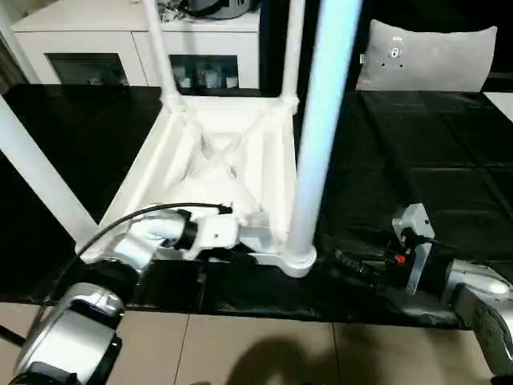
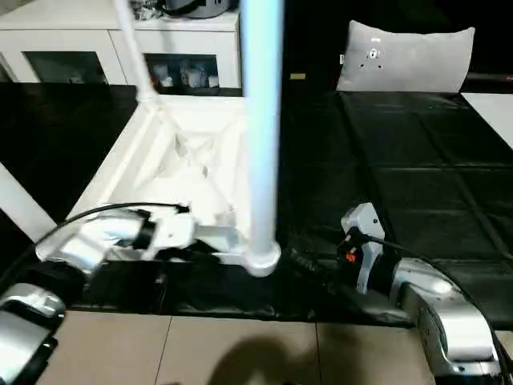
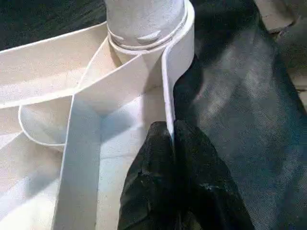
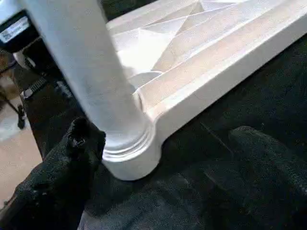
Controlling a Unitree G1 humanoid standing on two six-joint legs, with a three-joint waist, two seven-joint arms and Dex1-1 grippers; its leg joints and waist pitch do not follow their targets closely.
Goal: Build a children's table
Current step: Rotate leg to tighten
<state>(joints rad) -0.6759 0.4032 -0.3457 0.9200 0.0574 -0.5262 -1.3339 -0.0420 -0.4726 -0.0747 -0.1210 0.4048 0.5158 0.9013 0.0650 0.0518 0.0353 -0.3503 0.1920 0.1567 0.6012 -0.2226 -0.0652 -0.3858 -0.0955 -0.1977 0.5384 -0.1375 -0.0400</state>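
The children's table (image 1: 224,152) lies upside down on the black cover, ribbed underside up, with several white legs standing in its corner sockets. The nearest right leg (image 1: 317,120) rises from the front right socket (image 1: 295,261). My left gripper (image 3: 171,132) is shut on the table's front rim wall, just beside that socket. To the right of the same corner lies my right gripper (image 4: 163,129), open. One finger (image 4: 81,143) is close against the leg's base and the other (image 4: 259,148) is well clear on the cover.
A white cabinet with glass doors (image 1: 120,48) stands behind the work. A grey pillow (image 1: 429,56) lies at the back right. The black cover (image 1: 417,160) spreads out to the right. Its front edge meets the tiled floor (image 1: 264,353) just below my grippers.
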